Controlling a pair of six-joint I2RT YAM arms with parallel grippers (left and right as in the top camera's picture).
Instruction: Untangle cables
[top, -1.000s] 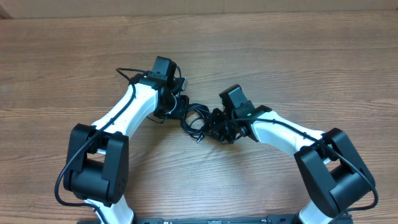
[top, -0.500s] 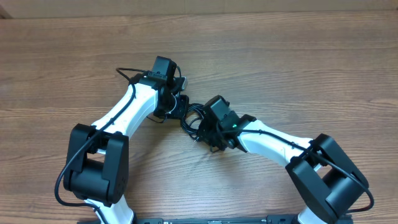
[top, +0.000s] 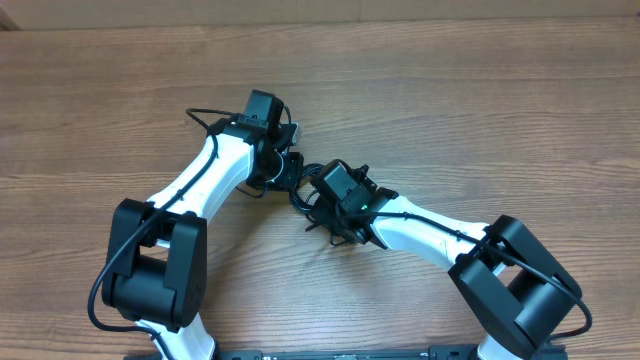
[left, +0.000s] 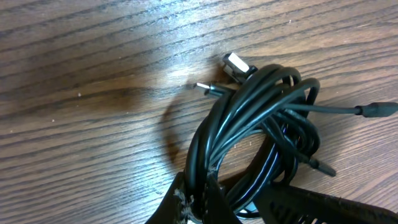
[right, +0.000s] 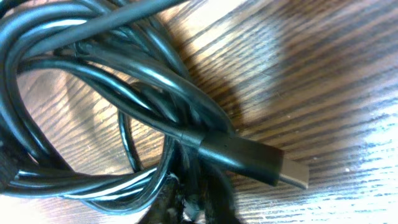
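The cables (top: 304, 196) lie as a small black tangle on the wooden table between my two arms. In the left wrist view the cables (left: 261, 124) form a looped bundle with a silver-tipped plug (left: 235, 62) at its top. My left gripper (left: 196, 200) is shut on strands at the bundle's lower left. In the right wrist view the cables (right: 93, 93) coil across the frame, and a black plug with a metal end (right: 249, 158) lies over them. My right gripper (right: 193, 200) is shut on strands just under that plug. From overhead, the left gripper (top: 290, 173) and right gripper (top: 318, 205) flank the tangle closely.
The wooden table (top: 480, 110) stretches wide on every side of the tangle. A thin jack tip (left: 202, 87) and a slim plug (left: 373, 110) stick out of the bundle. The right arm (top: 430, 235) reaches in from the lower right, the left arm (top: 200, 175) from the lower left.
My right arm has swung left into the tangle and its jaws have closed on the strands. The left arm and its grip have not moved.
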